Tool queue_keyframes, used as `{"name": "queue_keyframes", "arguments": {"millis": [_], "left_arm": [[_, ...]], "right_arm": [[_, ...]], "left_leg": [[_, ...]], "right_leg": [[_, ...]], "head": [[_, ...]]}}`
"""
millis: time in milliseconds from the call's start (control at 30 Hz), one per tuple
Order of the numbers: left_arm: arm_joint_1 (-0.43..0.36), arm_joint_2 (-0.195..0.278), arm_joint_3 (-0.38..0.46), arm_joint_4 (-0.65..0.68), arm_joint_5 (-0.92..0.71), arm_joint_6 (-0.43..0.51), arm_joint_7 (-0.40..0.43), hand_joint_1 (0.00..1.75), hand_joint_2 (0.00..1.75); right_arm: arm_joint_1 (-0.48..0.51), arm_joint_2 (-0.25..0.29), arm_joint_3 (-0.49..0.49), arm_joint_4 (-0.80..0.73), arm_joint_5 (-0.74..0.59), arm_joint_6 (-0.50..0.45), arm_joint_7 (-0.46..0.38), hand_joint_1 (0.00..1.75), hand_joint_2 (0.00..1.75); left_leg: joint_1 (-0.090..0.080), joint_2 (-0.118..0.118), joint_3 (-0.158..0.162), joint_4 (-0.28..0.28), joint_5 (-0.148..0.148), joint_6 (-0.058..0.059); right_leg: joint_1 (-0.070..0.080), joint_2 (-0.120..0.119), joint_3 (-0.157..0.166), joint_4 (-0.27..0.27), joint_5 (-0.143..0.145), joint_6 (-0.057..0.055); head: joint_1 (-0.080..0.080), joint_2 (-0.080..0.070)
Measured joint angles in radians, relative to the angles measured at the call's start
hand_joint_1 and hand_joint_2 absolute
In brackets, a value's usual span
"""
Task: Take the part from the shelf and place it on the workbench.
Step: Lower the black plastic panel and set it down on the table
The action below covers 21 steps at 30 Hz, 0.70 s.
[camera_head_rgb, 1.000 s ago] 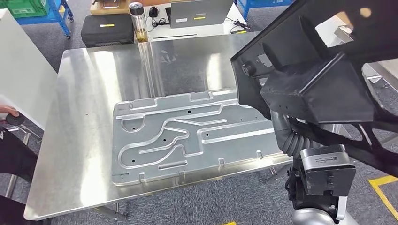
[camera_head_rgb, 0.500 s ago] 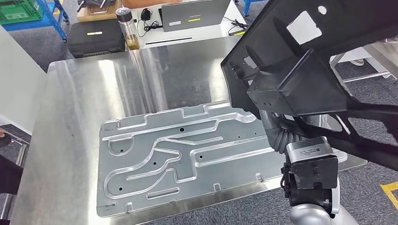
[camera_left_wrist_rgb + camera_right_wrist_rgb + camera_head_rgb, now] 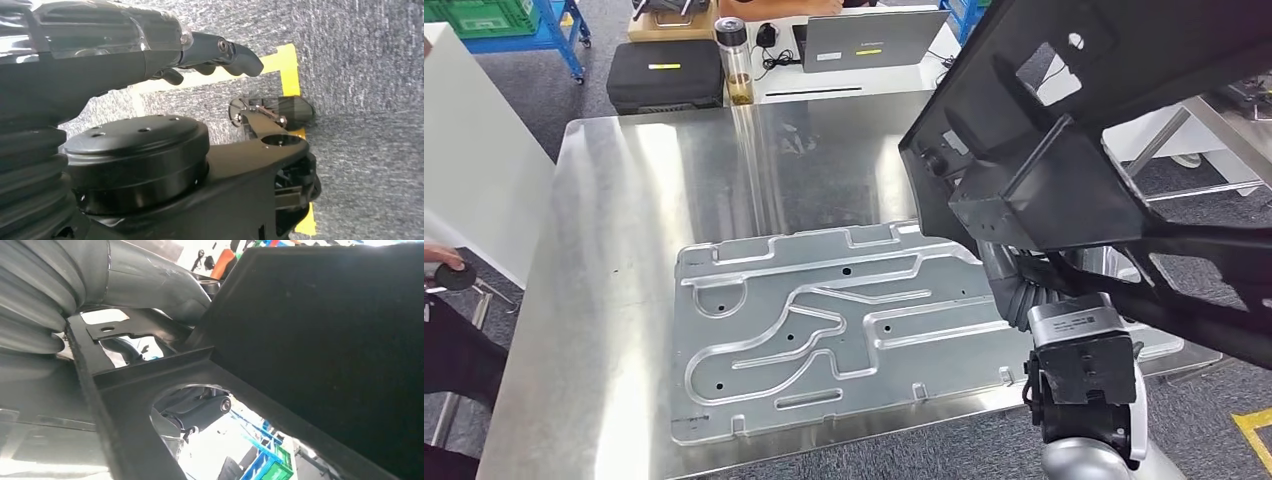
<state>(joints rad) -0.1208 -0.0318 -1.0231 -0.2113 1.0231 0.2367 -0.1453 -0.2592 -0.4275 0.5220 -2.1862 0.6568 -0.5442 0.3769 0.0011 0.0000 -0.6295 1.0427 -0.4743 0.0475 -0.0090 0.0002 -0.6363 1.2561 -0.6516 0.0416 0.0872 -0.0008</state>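
The large black framed plastic part [image 3: 1084, 130], gripped by the right robot hand [image 3: 195, 412], hangs above the steel table's [image 3: 624, 200] right side, not yet placed; the left robot hand [image 3: 215, 52] hangs empty, fingers loosely curled.

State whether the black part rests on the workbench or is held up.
Held up: the black part hangs tilted above the workbench, gripped by the right hand.

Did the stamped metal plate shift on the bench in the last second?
No; stamped plate keeps its place against the workbench edges. The camera moved.
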Motion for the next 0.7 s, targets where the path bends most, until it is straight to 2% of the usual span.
{"name": "queue_keyframes", "arguments": {"millis": [33, 100, 133, 167, 267, 300, 333, 400, 433, 467, 500, 533, 567, 600, 633, 667, 700], "left_arm": [[0.000, 0.000, 0.000, 0.000, 0.000, -0.001, 0.000, 0.00, 1.75], [-0.001, -0.002, 0.000, 0.000, 0.000, -0.002, 0.000, 0.00, 1.75], [-0.001, -0.004, 0.000, 0.000, 0.000, -0.002, 0.000, 0.00, 1.75], [-0.001, -0.005, 0.000, 0.000, 0.000, -0.003, 0.000, 0.00, 1.75], [-0.001, -0.006, 0.000, 0.000, 0.002, -0.004, 0.000, 0.00, 1.75], [-0.001, -0.006, 0.000, 0.000, 0.003, -0.005, 0.000, 0.00, 1.75], [-0.001, -0.006, 0.000, 0.000, 0.003, -0.005, -0.001, 0.00, 1.75], [-0.001, -0.005, 0.000, 0.000, 0.003, -0.005, -0.002, 0.00, 1.75], [-0.001, -0.005, 0.000, 0.000, 0.002, -0.004, -0.003, 0.00, 1.75], [-0.001, -0.005, 0.000, 0.000, 0.001, -0.004, -0.005, 0.00, 1.75], [-0.001, -0.004, 0.000, 0.000, -0.001, -0.003, -0.008, 0.00, 1.75], [-0.001, -0.004, 0.000, 0.000, -0.003, -0.003, -0.010, 0.00, 1.75], [-0.001, -0.004, 0.000, 0.000, -0.005, -0.003, -0.013, 0.00, 1.75], [-0.002, -0.004, 0.000, 0.000, -0.006, -0.003, -0.015, 0.00, 1.75], [-0.004, -0.004, 0.000, 0.000, -0.008, -0.003, -0.017, 0.00, 1.75], [-0.006, -0.004, 0.000, 0.000, -0.009, -0.004, -0.018, 0.00, 1.75], [-0.007, -0.004, 0.000, 0.000, -0.010, -0.004, -0.020, 0.00, 1.75]], "right_arm": [[0.000, 0.000, 0.001, 0.001, 0.000, 0.000, 0.000, 1.75, 1.75], [-0.004, 0.000, 0.002, 0.002, 0.000, 0.001, 0.000, 1.75, 1.75], [-0.006, 0.000, 0.002, 0.001, 0.000, 0.001, 0.000, 1.75, 1.75], [-0.007, 0.000, 0.002, 0.001, 0.000, 0.001, 0.000, 1.75, 1.75], [-0.010, 0.000, 0.003, 0.002, 0.001, 0.008, -0.001, 1.75, 1.75], [-0.011, 0.000, 0.004, 0.003, 0.001, 0.012, -0.001, 1.75, 1.75], [-0.013, 0.000, 0.005, 0.003, 0.001, 0.015, -0.001, 1.75, 1.75], [-0.015, 0.000, 0.008, 0.005, 0.002, 0.022, -0.002, 1.75, 1.75], [-0.016, 0.001, 0.010, 0.006, 0.002, 0.028, -0.002, 1.75, 1.75], [-0.017, 0.001, 0.012, 0.008, 0.001, 0.042, -0.001, 1.75, 1.75], [-0.020, 0.001, 0.016, 0.009, -0.004, 0.064, 0.002, 1.75, 1.75], [-0.028, 0.001, 0.020, 0.012, -0.013, 0.098, 0.009, 1.75, 1.75], [-0.040, 0.001, 0.026, 0.015, -0.028, 0.139, 0.019, 1.75, 1.75], [-0.055, 0.000, 0.034, 0.018, -0.049, 0.184, 0.032, 1.75, 1.75], [-0.071, 0.000, 0.042, 0.022, -0.070, 0.224, 0.044, 1.75, 1.75], [-0.087, -0.001, 0.050, 0.026, -0.087, 0.253, 0.054, 1.75, 1.75], [-0.101, -0.002, 0.058, 0.030, -0.100, 0.271, 0.060, 1.75, 1.75]], "left_leg": [[-0.003, 0.000, -0.006, 0.000, 0.006, 0.000], [-0.007, -0.002, -0.018, 0.000, 0.019, -0.002], [-0.008, -0.002, -0.021, -0.001, 0.027, -0.006], [-0.007, -0.002, -0.024, -0.003, 0.035, -0.011], [-0.002, 0.000, -0.028, -0.009, 0.051, -0.028], [-0.003, 0.000, -0.033, 0.000, 0.035, -0.034], [-0.003, 0.000, -0.042, 0.026, -0.001, -0.039], [0.001, -0.001, -0.068, 0.126, -0.101, -0.050], [0.003, -0.001, -0.078, 0.184, -0.135, -0.055], [0.006, -0.001, -0.080, 0.229, -0.142, -0.059], [0.009, 0.000, -0.072, 0.250, -0.124, -0.063], [0.012, 0.000, -0.050, 0.243, -0.091, -0.067], [0.015, 0.002, -0.012, 0.205, -0.060, -0.069], [0.017, 0.004, 0.037, 0.143, -0.051, -0.072], [0.018, 0.006, 0.086, 0.076, -0.060, -0.070], [0.018, 0.006, 0.122, 0.021, -0.080, -0.064], [0.017, 0.006, 0.141, -0.014, -0.099, -0.057]], "right_leg": [[0.001, 0.000, 0.031, -0.041, 0.022, -0.006], [0.008, 0.000, 0.120, -0.180, 0.066, -0.024], [0.012, 0.000, 0.152, -0.235, 0.081, -0.030], [0.016, -0.001, 0.170, -0.269, 0.087, -0.034], [0.021, -0.005, 0.164, -0.289, 0.112, -0.042], [0.019, -0.008, 0.158, -0.297, 0.126, -0.047], [0.016, -0.011, 0.149, -0.304, 0.140, -0.051], [0.013, -0.013, 0.124, -0.310, 0.164, -0.057], [0.012, -0.013, 0.110, -0.309, 0.173, -0.056], [0.012, -0.014, 0.095, -0.307, 0.182, -0.055], [0.011, -0.015, 0.080, -0.305, 0.191, -0.052], [0.009, -0.016, 0.064, -0.301, 0.200, -0.048], [0.007, -0.017, 0.049, -0.294, 0.207, -0.044], [0.006, -0.016, 0.036, -0.284, 0.212, -0.039], [0.007, -0.015, 0.026, -0.273, 0.215, -0.034], [0.008, -0.015, 0.018, -0.263, 0.217, -0.028], [0.008, -0.016, 0.013, -0.256, 0.220, -0.023]], "head": [[0.004, 0.000], [0.009, 0.000], [0.009, 0.000], [0.008, 0.000], [0.011, 0.000], [0.010, 0.000], [0.005, 0.000], [-0.011, 0.000], [-0.019, 0.000], [-0.023, 0.000], [-0.026, 0.000], [-0.028, 0.000], [-0.028, 0.000], [-0.030, 0.000], [-0.033, 0.000], [-0.035, 0.000], [-0.035, 0.000]]}}
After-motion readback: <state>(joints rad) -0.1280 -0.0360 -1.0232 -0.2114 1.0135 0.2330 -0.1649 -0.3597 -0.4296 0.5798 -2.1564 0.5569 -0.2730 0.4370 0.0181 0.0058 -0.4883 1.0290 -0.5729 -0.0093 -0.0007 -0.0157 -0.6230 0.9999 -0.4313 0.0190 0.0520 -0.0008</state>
